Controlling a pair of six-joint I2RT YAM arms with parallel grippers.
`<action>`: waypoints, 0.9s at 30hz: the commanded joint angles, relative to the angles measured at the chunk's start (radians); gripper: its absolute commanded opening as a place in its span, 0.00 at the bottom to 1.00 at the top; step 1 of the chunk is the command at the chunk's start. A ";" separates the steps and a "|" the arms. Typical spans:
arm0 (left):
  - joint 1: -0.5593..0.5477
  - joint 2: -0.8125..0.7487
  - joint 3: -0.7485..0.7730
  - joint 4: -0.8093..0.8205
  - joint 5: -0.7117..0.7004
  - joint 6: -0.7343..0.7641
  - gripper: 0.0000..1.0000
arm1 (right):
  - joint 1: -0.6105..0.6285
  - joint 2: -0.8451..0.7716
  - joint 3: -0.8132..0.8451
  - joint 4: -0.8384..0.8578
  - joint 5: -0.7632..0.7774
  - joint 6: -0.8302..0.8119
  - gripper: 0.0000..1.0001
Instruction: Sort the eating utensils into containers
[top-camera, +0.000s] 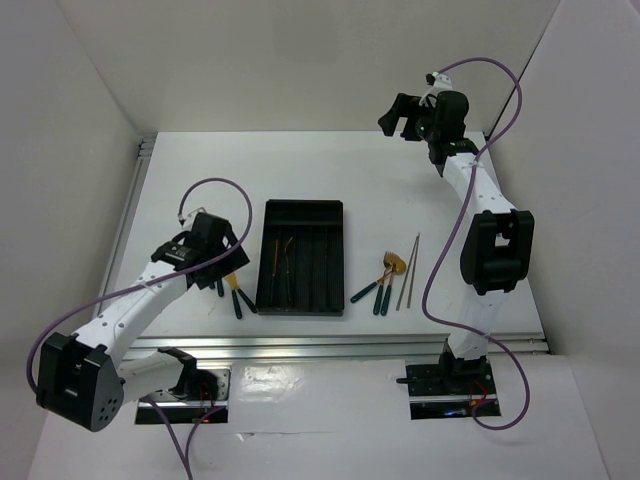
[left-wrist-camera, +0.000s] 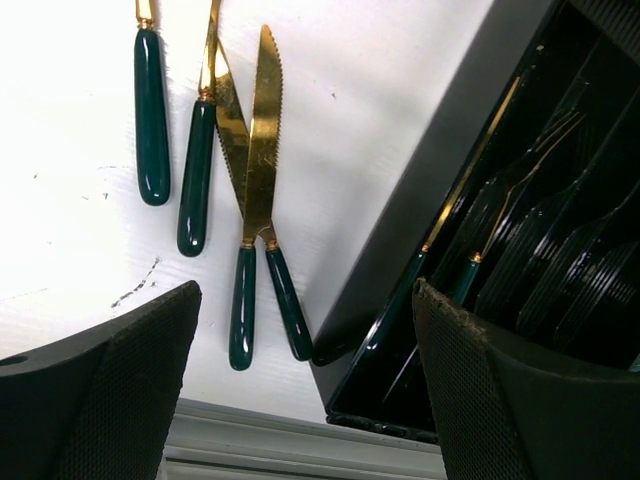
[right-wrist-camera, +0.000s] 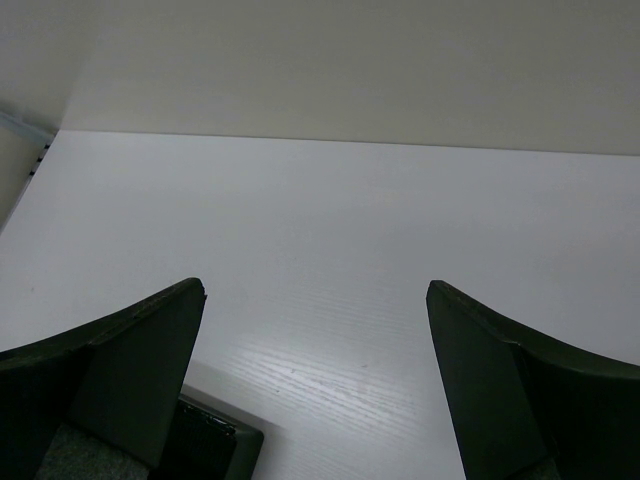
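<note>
While left gripper (left-wrist-camera: 307, 320) and right gripper (right-wrist-camera: 315, 295) gape empty, serrated gold knives (left-wrist-camera: 262, 150), seemingly ribbed black tray (left-wrist-camera: 402, 250).

The table (right-wrist-camera: 330, 370) is white with a faint wood grain, and a few dark scuffs show near the knives (left-wrist-camera: 262, 140), whose serrated blades are bright gold above glossy dark teal handles. The tray (top-camera: 303, 206) is plain black and ribbed inside, with thin gold stems (left-wrist-camera: 470, 190) glinting against it. To its right lie more gold-and-teal pieces (top-camera: 378, 290) and two grey-brown chopsticks (top-camera: 408, 272). The left arm (top-camera: 130, 312) and right arm (top-camera: 468, 185) are white with black joints, trailing purple cables (top-camera: 500, 70). The left fingers (left-wrist-camera: 110, 400) are black with a fine mesh pattern; the right fingers (right-wrist-camera: 110, 380) look plain dark grey-black.
</note>
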 joint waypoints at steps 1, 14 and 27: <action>0.022 0.002 -0.019 0.036 0.028 0.020 0.91 | -0.006 -0.034 0.039 0.024 -0.011 0.001 1.00; 0.122 0.082 -0.100 0.066 0.027 0.007 0.78 | -0.006 -0.014 0.059 0.009 -0.008 0.001 1.00; 0.275 0.142 -0.053 0.067 -0.007 0.082 0.60 | -0.006 -0.005 0.068 0.009 -0.008 0.001 1.00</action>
